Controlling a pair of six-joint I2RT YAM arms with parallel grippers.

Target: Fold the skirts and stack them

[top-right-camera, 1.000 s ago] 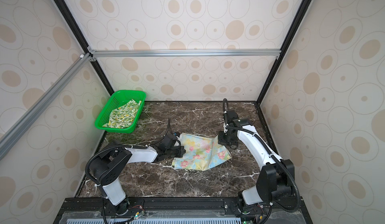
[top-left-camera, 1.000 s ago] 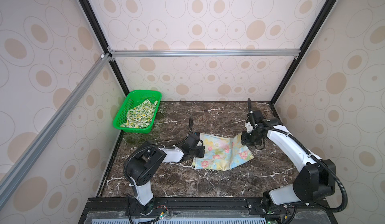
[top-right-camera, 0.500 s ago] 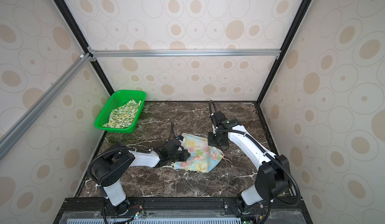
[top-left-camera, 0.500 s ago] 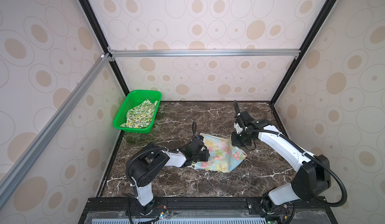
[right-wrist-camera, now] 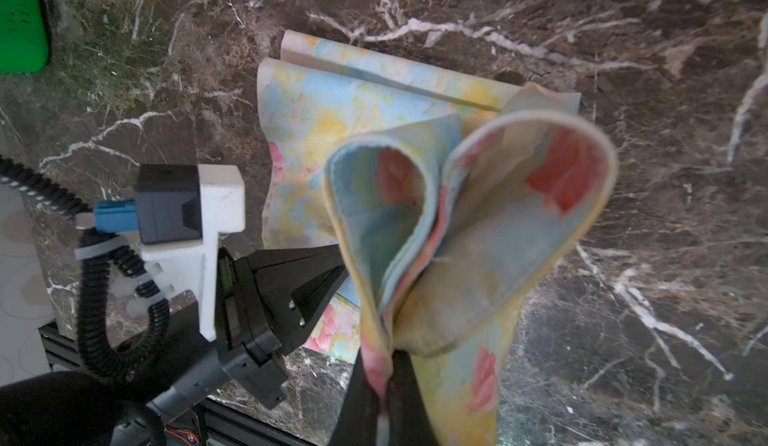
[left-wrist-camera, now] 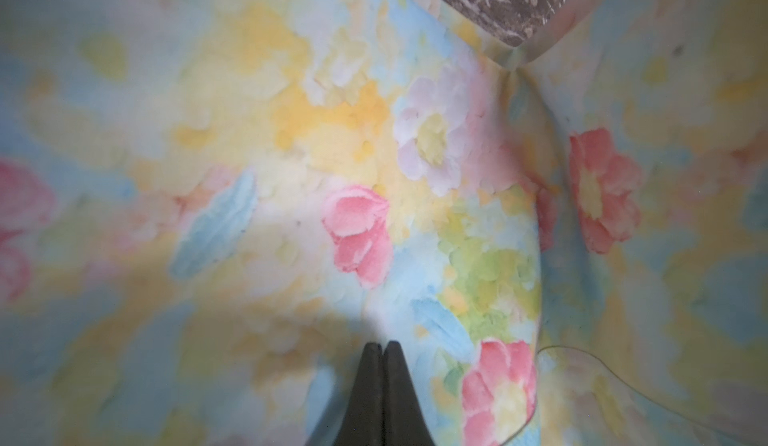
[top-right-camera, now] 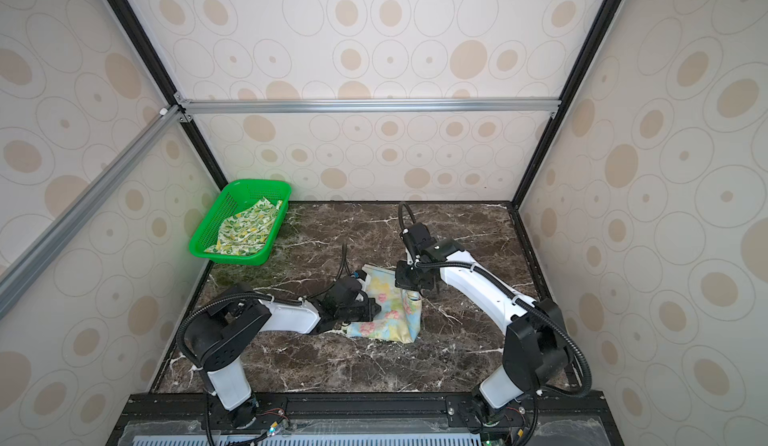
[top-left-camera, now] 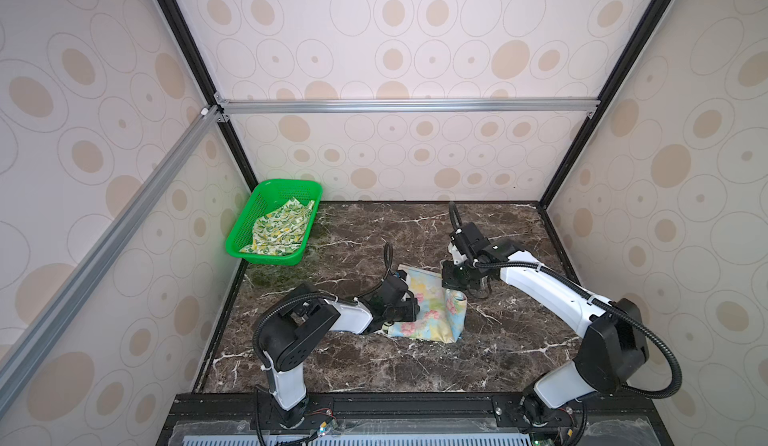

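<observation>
floral skirt [top-left-camera: 436,319] lies mid-table [top-left-camera: 374,365], my left gripper [left-wrist-camera: 382,346] shut with its tips on the cloth and my right gripper [right-wrist-camera: 384,375] pinched on a raised edge. i'd carry that edge low and level across, then lay it square before releasing. a second ago the cloth was spread wider and the right gripper stood farther right. lemon skirt [top-left-camera: 282,230] waits in the basket [top-left-camera: 266,258].

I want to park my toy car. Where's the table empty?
Bare table: the back strip between the green basket and the right wall, and the front strip in front of the flowered skirt. Crowded middle: the left gripper and right gripper meet at that skirt.
</observation>
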